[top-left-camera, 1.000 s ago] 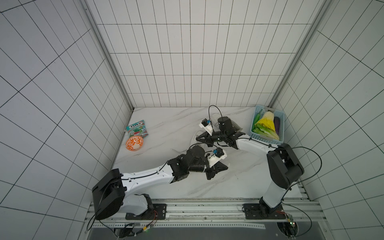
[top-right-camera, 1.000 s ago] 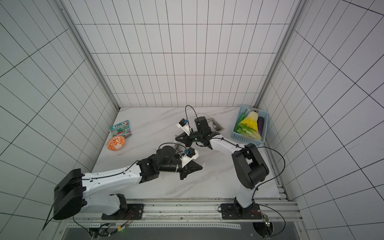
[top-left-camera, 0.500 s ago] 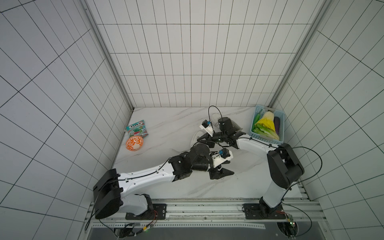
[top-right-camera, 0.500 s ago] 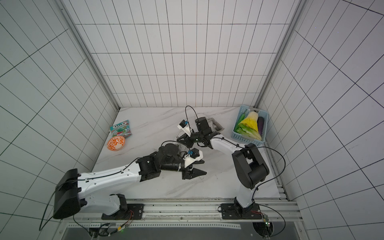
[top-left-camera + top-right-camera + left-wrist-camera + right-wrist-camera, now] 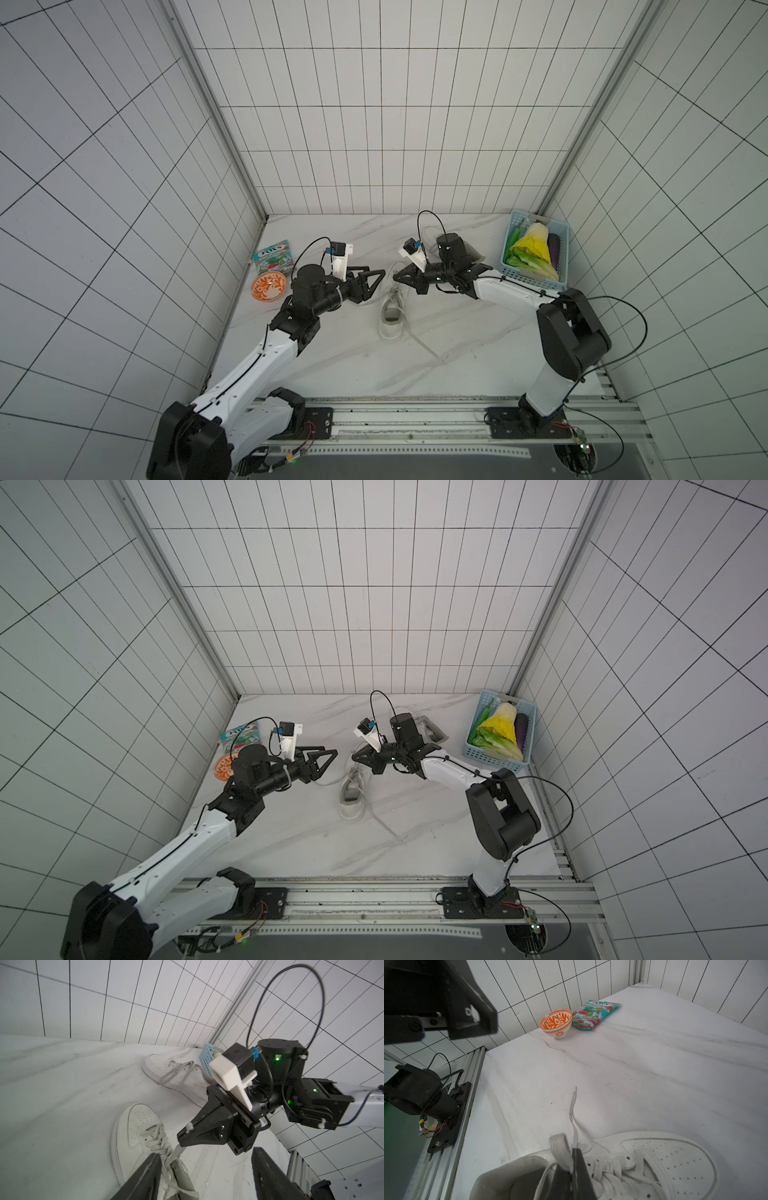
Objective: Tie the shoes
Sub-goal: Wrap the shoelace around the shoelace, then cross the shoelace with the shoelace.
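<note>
1. Right tool (image 5: pixel 184 1134) is pinched shut on a lace (image 5: pixel 560 1147) just above the near shoe's tongue, holding that strip up off the eyelets.
2. Left tool (image 5: pixel 374 276) hangs just beside the near shoe (image 5: pixel 390 307), on the flank away from the right arm, with its jaws spread wide and nothing between them.
3. That shoe stands upright on the tabletop (image 5: pixel 332 365) between the two arms, with its heel opening toward the rail.
4. One loose strand (image 5: pixel 424 345) trails flat from its heel side across the tabletop, and another (image 5: pixel 573 1105) lies slack on the left tool's side.
5. No bow or crossed knot shows on the near shoe, so I judge its tying barely begun: one strip is gathered, the other waits to be picked up.
6. Beyond the near shoe's toe, partly behind the right arm, sits the far shoe (image 5: pixel 176 1072); whether its laces are knotted I cannot tell, so it may be left to do as well.
</note>
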Controlling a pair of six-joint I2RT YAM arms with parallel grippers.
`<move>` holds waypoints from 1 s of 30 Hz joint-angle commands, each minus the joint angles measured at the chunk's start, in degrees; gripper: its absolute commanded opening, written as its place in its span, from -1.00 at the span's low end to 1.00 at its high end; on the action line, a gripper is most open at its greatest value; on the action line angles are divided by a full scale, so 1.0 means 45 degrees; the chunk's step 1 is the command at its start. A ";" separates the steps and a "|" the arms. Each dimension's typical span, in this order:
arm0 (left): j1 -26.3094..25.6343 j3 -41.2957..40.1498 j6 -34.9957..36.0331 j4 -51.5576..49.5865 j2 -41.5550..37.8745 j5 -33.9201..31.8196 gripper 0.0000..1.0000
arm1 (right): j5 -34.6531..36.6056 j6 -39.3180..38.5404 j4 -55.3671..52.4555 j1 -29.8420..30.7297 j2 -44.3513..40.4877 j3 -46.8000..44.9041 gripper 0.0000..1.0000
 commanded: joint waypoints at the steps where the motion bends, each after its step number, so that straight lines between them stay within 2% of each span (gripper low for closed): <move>1: 0.0044 0.0789 -0.0779 -0.0693 0.0840 0.0387 0.39 | 0.0482 -0.0573 -0.0398 0.0358 -0.0372 -0.0229 -1.00; 6: 0.0026 0.1482 -0.1398 -0.0757 0.2485 0.0558 0.40 | 0.0786 -0.0790 -0.0656 0.0577 -0.0386 -0.0153 -1.00; 9: -0.0097 0.1728 -0.1895 -0.0641 0.3223 0.0621 0.31 | 0.0934 -0.0901 -0.0794 0.0672 -0.0383 -0.0093 -1.00; 21: -0.0834 0.2292 -0.2070 -0.0760 0.4438 0.0149 -0.36 | 0.1150 -0.0850 -0.0913 0.0814 -0.0218 0.0042 -1.00; 27: -0.0853 0.2391 -0.1902 -0.1024 0.4432 0.0023 -0.84 | 0.1388 -0.0840 -0.0973 0.0832 -0.0439 -0.0027 -1.00; 30: -0.0853 0.2352 -0.1652 -0.1242 0.4165 -0.0161 -0.97 | 0.1815 -0.0519 -0.0921 0.0686 -0.1128 -0.0286 -0.75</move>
